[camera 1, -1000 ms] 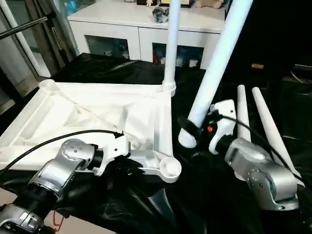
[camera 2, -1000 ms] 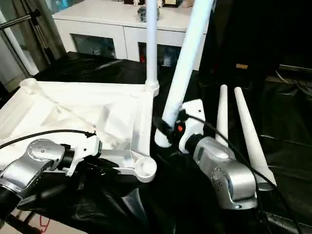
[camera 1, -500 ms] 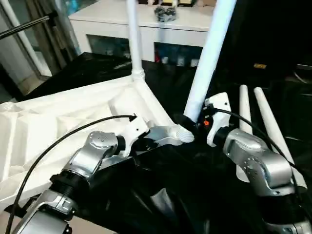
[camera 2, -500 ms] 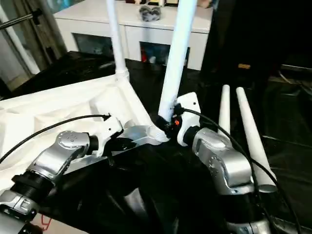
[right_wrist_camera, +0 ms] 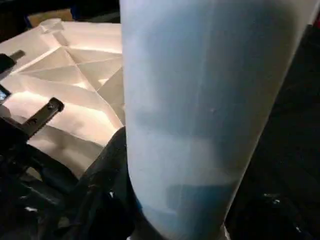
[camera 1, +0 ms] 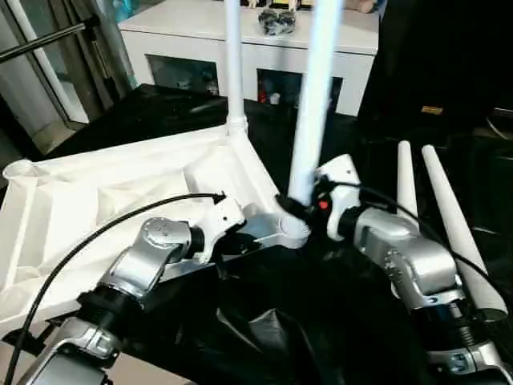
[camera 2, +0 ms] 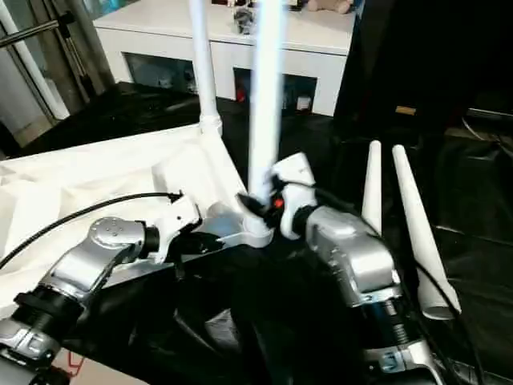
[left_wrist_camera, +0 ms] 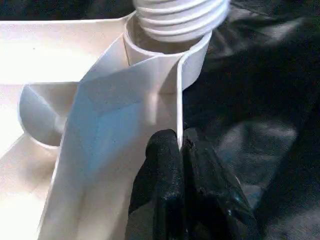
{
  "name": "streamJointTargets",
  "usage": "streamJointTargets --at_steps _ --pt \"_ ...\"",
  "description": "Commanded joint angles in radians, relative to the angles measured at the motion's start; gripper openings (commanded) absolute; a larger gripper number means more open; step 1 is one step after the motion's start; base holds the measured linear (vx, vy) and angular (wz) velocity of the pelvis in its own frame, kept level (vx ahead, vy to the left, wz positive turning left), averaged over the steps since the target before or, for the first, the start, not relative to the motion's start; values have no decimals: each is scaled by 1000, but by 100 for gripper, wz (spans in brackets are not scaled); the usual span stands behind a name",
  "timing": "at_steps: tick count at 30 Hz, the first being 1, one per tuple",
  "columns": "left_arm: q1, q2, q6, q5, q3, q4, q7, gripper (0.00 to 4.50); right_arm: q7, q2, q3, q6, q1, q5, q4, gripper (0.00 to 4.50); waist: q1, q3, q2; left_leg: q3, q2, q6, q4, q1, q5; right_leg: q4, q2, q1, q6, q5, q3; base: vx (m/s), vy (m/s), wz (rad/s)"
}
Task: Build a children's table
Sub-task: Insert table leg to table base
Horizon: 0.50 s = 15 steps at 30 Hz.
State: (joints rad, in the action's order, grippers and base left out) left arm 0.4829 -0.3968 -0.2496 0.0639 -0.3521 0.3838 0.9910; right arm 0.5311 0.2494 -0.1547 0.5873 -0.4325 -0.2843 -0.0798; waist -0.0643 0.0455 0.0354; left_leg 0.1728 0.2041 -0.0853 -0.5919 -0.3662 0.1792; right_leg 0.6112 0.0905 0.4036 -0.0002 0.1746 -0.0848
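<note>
You are working over a desk (camera 1: pixel 337 313) draped in crumpled black sheeting, with a white glass-door cabinet (camera 1: pixel 240 56) standing behind it and a dark upright panel (camera 1: pixel 433 64) to its right. The white tabletop (camera 1: pixel 120 200) lies underside up on the left part of the desk, its ribs showing, and one fitted leg (camera 1: pixel 233 56) stands upright in its far corner socket. Your left end effector (left_wrist_camera: pixel 181 165) has its two black fingers (left_wrist_camera: pixel 162 175) pressed together on the thin edge wall of the tabletop just beside the near corner socket (camera 1: pixel 290 228), so it is clamped on the tabletop. Your right end effector (camera 1: pixel 300 207) grips a second leg (camera 1: pixel 314 88) low on its shaft, fingers closed around it; that leg stands nearly vertical with its ribbed end sitting at the mouth of the near corner socket, as the left wrist view shows. Two spare legs (camera 1: pixel 437 216) lie side by side on the sheeting at the right, well apart from the tabletop. Compared with a second ago, the held leg has gone from a strong lean to the right to almost upright, and its lower end has moved from the bare sheeting beside the tabletop onto the socket. The tabletop's near corner has also swung toward the right arm, though part of that shift belongs to the head camera moving.
</note>
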Motion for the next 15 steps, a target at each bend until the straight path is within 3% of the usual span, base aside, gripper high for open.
streamJointTargets --at_steps 1,12,15 --pt "-12 4 10 24 -8 -9 17 0 1 4 -2 -17 -16 6 -9 190 -3 -61 -18 0 16 5 69 5 203 -83 50 -47 -139 333 49 0 0 0" --pt "-12 1 8 24 11 -20 47 0 11 -11 -6 -74 -18 37 -83 190 -2 -62 -16 -1 16 9 69 4 199 -78 49 -49 -160 287 48 0 0 0" --pt "-7 2 10 24 12 -13 48 0 15 -35 28 -93 -7 8 -121 190 -2 -62 -13 -1 16 8 70 4 210 -79 50 -49 -159 299 48 0 0 0"
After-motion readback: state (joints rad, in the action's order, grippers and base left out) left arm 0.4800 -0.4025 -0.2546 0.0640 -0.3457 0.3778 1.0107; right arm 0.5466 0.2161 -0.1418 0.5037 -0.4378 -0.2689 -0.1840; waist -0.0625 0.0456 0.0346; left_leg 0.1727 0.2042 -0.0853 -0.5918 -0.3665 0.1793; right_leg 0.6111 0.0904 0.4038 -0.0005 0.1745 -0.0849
